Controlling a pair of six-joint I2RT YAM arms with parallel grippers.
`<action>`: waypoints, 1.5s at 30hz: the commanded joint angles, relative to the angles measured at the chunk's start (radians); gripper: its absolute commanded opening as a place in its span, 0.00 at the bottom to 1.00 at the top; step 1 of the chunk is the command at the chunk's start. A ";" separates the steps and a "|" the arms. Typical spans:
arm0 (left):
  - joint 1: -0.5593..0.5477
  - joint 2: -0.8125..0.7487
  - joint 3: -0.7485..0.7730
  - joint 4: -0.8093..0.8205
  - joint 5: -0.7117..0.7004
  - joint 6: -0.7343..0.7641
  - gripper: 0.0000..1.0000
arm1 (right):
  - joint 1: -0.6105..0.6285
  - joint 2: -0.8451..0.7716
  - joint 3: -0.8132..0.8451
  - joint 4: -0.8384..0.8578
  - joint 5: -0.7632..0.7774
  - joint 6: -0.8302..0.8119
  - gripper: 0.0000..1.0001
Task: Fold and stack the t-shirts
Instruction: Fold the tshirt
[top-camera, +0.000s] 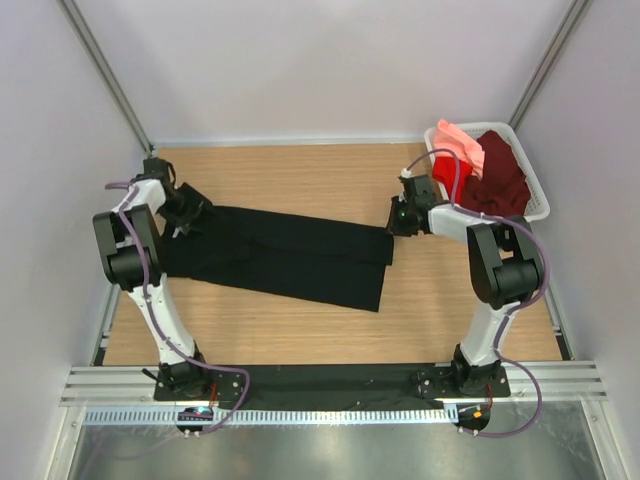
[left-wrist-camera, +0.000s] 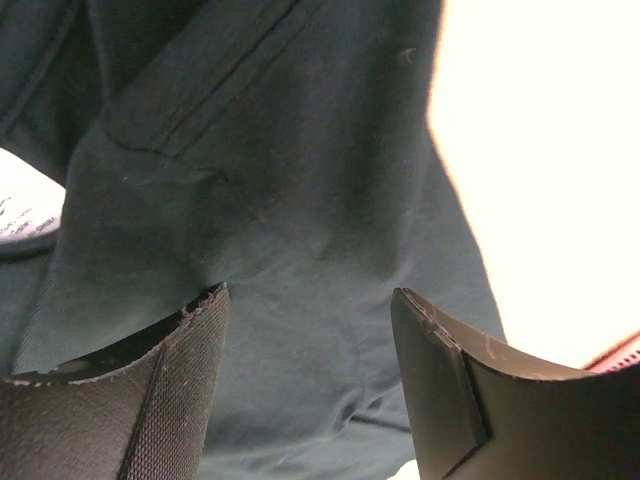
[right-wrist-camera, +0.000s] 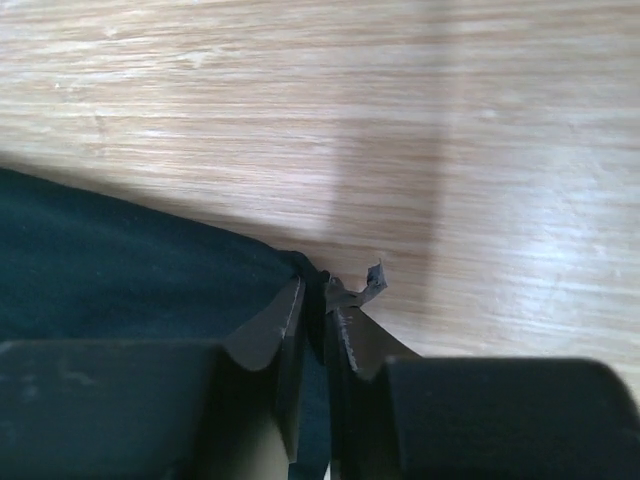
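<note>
Overhead view gives the whole layout. The black t-shirt (top-camera: 290, 255) lies flat on the wooden tabletop (top-camera: 300, 170) as a long, narrow folded band, off to the left of the white basket (top-camera: 541, 205). Its long axis runs from the side far from the basket toward the basket's near-left corner, and the basket-side end sits slightly nearer the arm bases. That end is cut square, with a small step where layers overlap. The basket holds a pink t-shirt (top-camera: 458, 140), a red t-shirt (top-camera: 446, 170) and a maroon t-shirt (top-camera: 500, 178), all crumpled. The left arm (top-camera: 130, 250) reaches the band's end farthest from the basket. The right arm (top-camera: 505, 265) reaches the end nearest it, just beside the basket. Jaw state is unreadable from above; only the wrist views give it. In the left wrist view the left jaws are spread wide over dark cloth with stitched seams and soft creases, and a white printed patch (left-wrist-camera: 22, 212) shows at the picture's left edge. In the right wrist view the right jaws are pressed nearly together, pinching the shirt's thin edge, with bare wood beyond. Up close the cloth reads very dark green-black and matte.
</note>
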 joint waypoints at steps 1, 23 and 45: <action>-0.045 0.045 0.129 0.149 0.110 0.032 0.68 | -0.018 -0.078 -0.022 -0.097 0.096 0.055 0.22; -0.054 -0.171 -0.133 -0.003 -0.211 0.081 0.56 | 0.167 -0.159 0.045 -0.217 0.035 0.070 0.40; -0.135 0.262 0.511 0.114 0.147 0.031 0.60 | 0.516 -0.535 -0.257 -0.347 0.371 0.408 0.43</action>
